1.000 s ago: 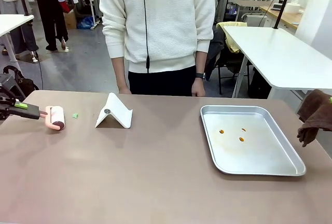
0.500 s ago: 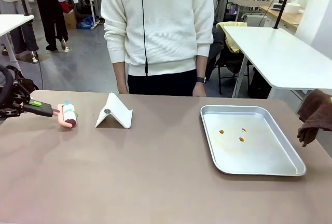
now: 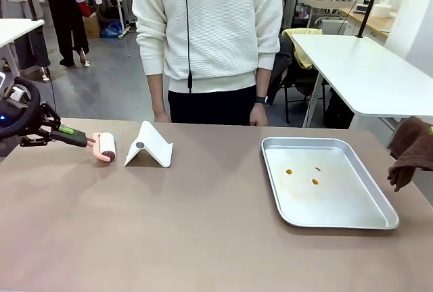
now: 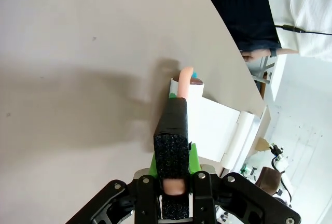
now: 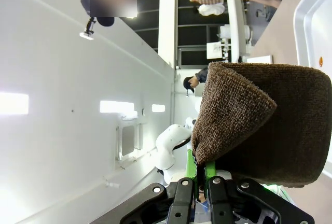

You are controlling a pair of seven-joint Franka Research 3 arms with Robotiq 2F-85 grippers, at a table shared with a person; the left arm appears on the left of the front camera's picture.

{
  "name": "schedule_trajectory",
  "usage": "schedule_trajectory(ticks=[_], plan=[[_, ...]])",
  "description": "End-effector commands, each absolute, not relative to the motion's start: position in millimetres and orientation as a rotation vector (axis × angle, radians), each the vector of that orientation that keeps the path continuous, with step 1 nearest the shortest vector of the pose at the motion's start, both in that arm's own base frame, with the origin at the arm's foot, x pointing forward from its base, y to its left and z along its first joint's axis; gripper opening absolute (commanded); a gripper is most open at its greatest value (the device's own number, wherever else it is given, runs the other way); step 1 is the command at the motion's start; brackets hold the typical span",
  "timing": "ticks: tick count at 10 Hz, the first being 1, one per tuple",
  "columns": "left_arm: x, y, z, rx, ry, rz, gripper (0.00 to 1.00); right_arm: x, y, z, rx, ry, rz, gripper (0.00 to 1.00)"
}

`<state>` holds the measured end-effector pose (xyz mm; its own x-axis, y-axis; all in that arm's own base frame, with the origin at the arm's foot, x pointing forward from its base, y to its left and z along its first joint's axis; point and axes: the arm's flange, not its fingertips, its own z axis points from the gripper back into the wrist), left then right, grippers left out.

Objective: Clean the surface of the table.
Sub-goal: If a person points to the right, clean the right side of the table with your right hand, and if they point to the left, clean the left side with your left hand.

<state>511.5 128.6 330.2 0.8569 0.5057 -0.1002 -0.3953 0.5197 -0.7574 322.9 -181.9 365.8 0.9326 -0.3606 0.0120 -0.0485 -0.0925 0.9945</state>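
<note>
Right gripper: fingertips buried in brown cloth; cloth cropped by front view's edge. Left gripper: near finger covers handle of roller, drum beyond tips half hidden. Specks in tray: unidentifiable.

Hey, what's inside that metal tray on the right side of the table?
Three small orange specks lie on the floor of the tray, toward its left; the rest looks like bare metal. Nothing covers it in the front view. Crumbs or stains: too small to tell.
</note>
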Motion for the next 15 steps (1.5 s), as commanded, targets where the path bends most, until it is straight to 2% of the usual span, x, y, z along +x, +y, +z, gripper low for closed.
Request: schedule_trajectory(ticks=[1, 5, 8, 12, 15], plan=[[512.3, 126.1, 298.8, -0.756, -0.066, 0.558, 0.22, 320.6, -180.8, 371.4, 1.645, -0.309, -0.271, 0.0], [504.4, 142.7, 323.0, -0.873, -0.15, 0.553, 0.22, 320.6, -180.8, 371.4, 1.645, -0.309, -0.271, 0.0], [473.3, 174.3, 377.2, -1.071, -0.329, 0.504, 0.22, 320.6, -180.8, 371.4, 1.645, -0.309, -0.271, 0.0], [415.1, 219.5, 428.7, -1.258, -0.445, 0.434, 0.22, 320.6, -180.8, 371.4, 1.645, -0.309, -0.271, 0.0], [344.8, 239.8, 446.0, -1.347, -0.461, 0.31, 0.22, 320.6, -180.8, 371.4, 1.645, -0.309, -0.271, 0.0]])
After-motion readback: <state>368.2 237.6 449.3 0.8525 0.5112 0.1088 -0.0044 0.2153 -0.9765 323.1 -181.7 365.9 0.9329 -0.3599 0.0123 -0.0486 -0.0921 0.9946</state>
